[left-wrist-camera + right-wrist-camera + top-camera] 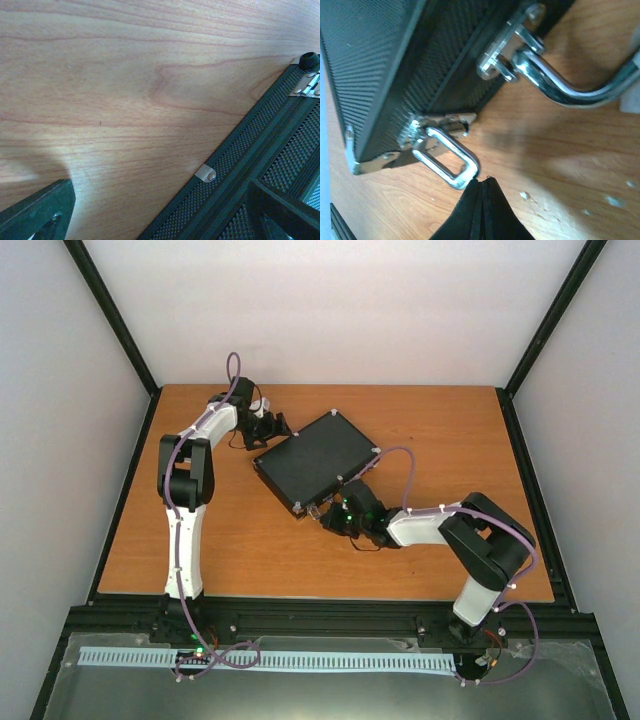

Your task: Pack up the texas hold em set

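The black hinged case (315, 460) lies shut and at an angle in the middle of the table. My left gripper (272, 427) is open at its far-left edge. In the left wrist view (160, 220) one finger (45, 210) is over bare wood and the other (282, 210) is over the case (260, 150). My right gripper (322, 512) is shut at the case's near edge. In the right wrist view its tip (482, 182) touches the loose silver latch loop (447, 155). The silver handle (560, 80) lies to the right. No chips or card decks are in view.
The wooden table (230, 540) is bounded by black frame rails and white walls. A silver hinge (310, 82) and a small rivet tab (206, 173) sit on the case's edge. A silver corner (357, 160) caps the case near the latch.
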